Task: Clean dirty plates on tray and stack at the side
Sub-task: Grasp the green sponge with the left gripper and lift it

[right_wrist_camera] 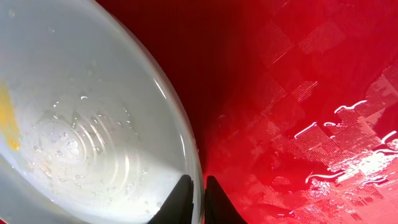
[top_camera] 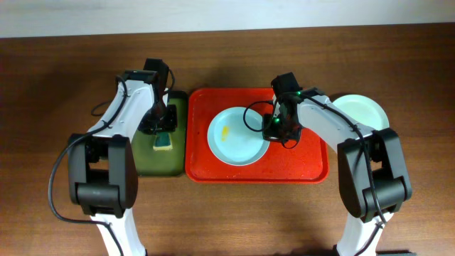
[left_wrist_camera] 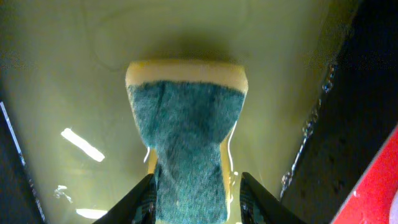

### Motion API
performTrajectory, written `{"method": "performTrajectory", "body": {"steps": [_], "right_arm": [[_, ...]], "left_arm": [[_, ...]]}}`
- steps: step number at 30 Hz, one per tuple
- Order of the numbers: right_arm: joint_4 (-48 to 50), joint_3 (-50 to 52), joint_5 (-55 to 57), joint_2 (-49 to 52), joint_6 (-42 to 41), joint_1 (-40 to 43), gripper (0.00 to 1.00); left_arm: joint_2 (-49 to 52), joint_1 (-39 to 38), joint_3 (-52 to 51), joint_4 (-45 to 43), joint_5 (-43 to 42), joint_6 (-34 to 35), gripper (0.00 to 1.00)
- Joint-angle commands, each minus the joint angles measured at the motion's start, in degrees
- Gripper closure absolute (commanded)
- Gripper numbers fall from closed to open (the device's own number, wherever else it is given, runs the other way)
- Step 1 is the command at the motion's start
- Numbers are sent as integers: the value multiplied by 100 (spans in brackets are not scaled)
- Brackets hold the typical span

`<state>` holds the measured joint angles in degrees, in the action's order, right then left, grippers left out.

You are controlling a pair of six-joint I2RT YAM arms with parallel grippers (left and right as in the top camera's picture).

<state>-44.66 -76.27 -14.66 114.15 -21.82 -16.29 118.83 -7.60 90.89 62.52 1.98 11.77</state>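
Observation:
A pale mint-green dirty plate (top_camera: 238, 146) with a yellow smear (top_camera: 225, 132) lies on the red tray (top_camera: 298, 167). My right gripper (top_camera: 272, 128) is shut on its right rim. In the right wrist view one finger is inside the plate (right_wrist_camera: 81, 124) and one outside, with the gripper (right_wrist_camera: 198, 193) over the wet tray (right_wrist_camera: 298, 93). My left gripper (top_camera: 159, 128) is over the dark green tray (top_camera: 146, 162), closing on a yellow sponge with a green scouring pad (top_camera: 163, 141). The left wrist view shows the sponge (left_wrist_camera: 186, 124) between the fingers (left_wrist_camera: 196, 202).
A second pale green plate (top_camera: 362, 110) lies on the brown table right of the red tray, partly under my right arm. The green tray's floor (left_wrist_camera: 74, 74) is wet. The red tray's edge (left_wrist_camera: 379, 180) shows at the lower right of the left wrist view.

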Motion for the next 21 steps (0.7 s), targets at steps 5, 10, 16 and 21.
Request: {"method": "performTrajectory", "body": {"steps": [5, 10, 16, 21], "right_arm": [[15, 46, 31, -26, 55, -24, 89], [13, 46, 31, -26, 57, -24, 90], [13, 46, 31, -26, 57, -24, 89], [11, 46, 24, -26, 57, -24, 53]], "left_arm": [[247, 133, -11, -103, 42, 136, 65], [249, 151, -11, -103, 42, 258, 69], [249, 142, -612, -636, 42, 251, 79], [133, 245, 24, -59, 42, -46, 100]]}}
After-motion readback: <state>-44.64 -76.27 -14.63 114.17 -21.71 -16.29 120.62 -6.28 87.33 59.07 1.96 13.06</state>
